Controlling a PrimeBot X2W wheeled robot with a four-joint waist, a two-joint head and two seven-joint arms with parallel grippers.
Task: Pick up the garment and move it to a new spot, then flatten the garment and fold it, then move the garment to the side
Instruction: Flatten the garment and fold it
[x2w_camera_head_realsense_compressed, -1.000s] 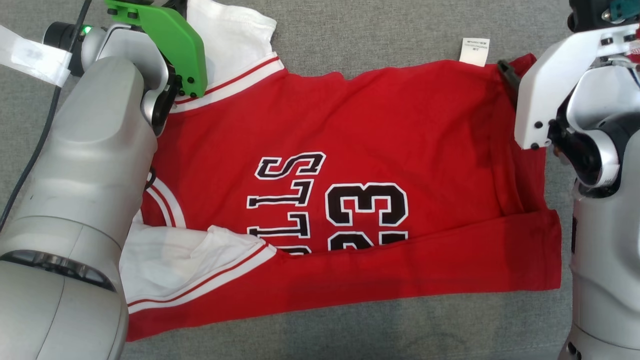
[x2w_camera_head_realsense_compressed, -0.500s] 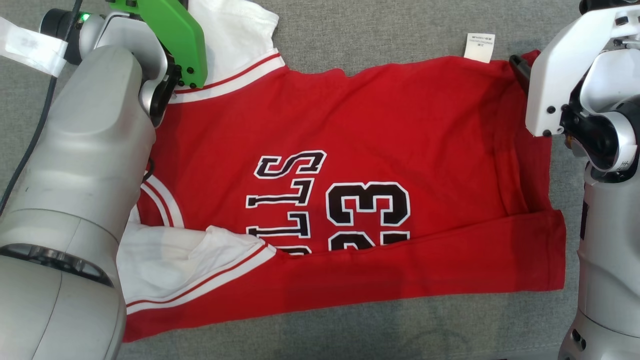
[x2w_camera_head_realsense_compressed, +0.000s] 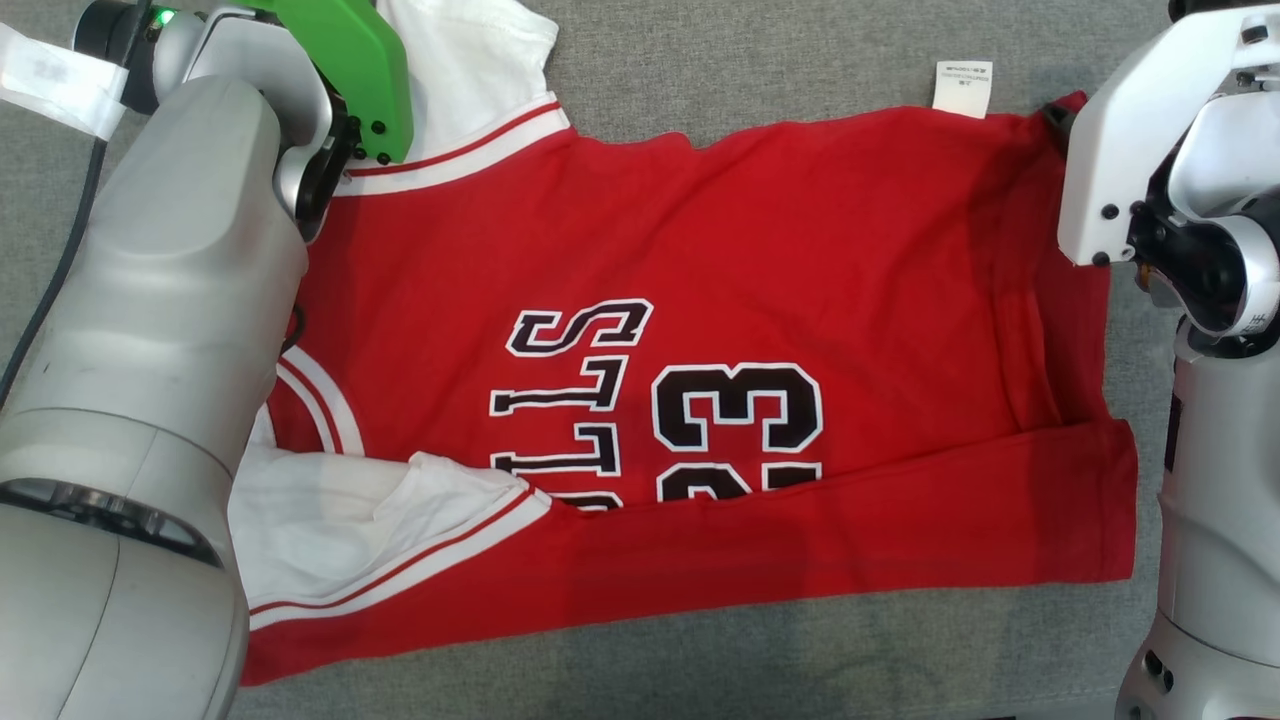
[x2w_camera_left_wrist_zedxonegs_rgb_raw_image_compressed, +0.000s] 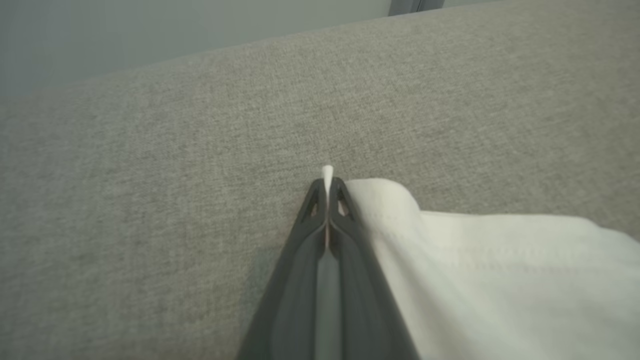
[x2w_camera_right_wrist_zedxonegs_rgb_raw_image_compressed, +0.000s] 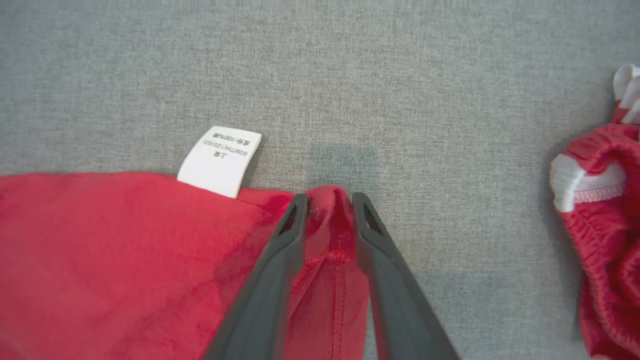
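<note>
Right wrist view: right claw (x2w_camera_right_wrist_zedxonegs_rgb_raw_image_compressed: 327, 200), jaws partly apart, straddles the garment (x2w_camera_right_wrist_zedxonegs_rgb_raw_image_compressed: 100, 260) corner; label (x2w_camera_right_wrist_zedxonegs_rgb_raw_image_compressed: 220, 160) just left. Left claw (x2w_camera_left_wrist_zedxonegs_rgb_raw_image_compressed: 327, 186) is clamped on its white sleeve (x2w_camera_left_wrist_zedxonegs_rgb_raw_image_compressed: 475, 265).

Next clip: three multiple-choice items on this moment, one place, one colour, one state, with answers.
1. Where does the care label lie?
A. on the jersey's far edge, near the right claw
B. over the printed number
C. on the near hem
2. What colour is the cloth in the left claw?
A. red
B. white
C. black
3. How is the left claw?
A. wide open
B. shut on the sleeve
C. shut on nothing
Answers: 1 A, the label juts from the far edge beside the right claw's fingers. 2 B, white cloth peeks past the tips. 3 B, the fingers meet on pinched white cloth.
</note>
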